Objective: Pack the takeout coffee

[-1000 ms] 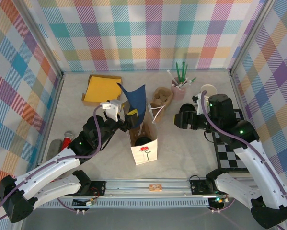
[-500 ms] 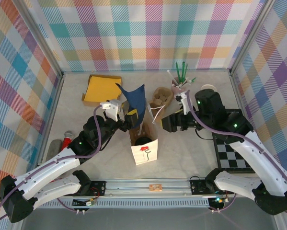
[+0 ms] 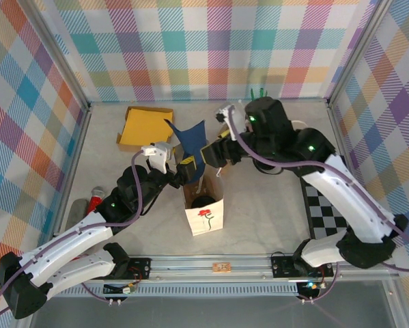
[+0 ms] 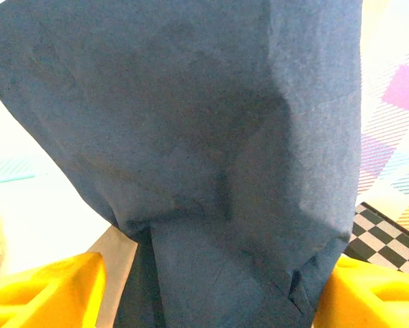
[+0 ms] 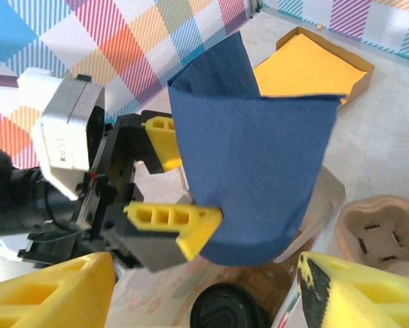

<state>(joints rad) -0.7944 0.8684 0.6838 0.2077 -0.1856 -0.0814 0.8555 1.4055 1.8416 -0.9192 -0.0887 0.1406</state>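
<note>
Left to right, seen from above. The left gripper [image 3: 188, 167] holds an upright blue paper sheet [image 3: 192, 140], which bows between its widely set yellow fingers [image 5: 173, 222]. Just below the sheet stands the open paper bag [image 3: 207, 217]. The takeout coffee [image 3: 203, 201] already sits inside it, its black lid visible through the mouth. The right gripper [image 3: 209, 156] has its jaws spread wide and empty. It is close to the sheet's far face and above the bag's back rim, with a moulded cup carrier [image 5: 378, 236] just beyond. Hazards, judged from this arrangement:

- **Sheet:** it is thin and held only near its lower edge. If the right gripper closes or pushes on it while the left keeps its hold, it may crease, tear or slip free and fall across the bag mouth.
- **Bag:** it is light and stands unsupported. A descending finger that catches the rim could fold the mouth shut or tip the bag, and the cup with it.
- **Grippers:** they work very near each other, so a small overshoot could bring their fingers into contact.
</note>
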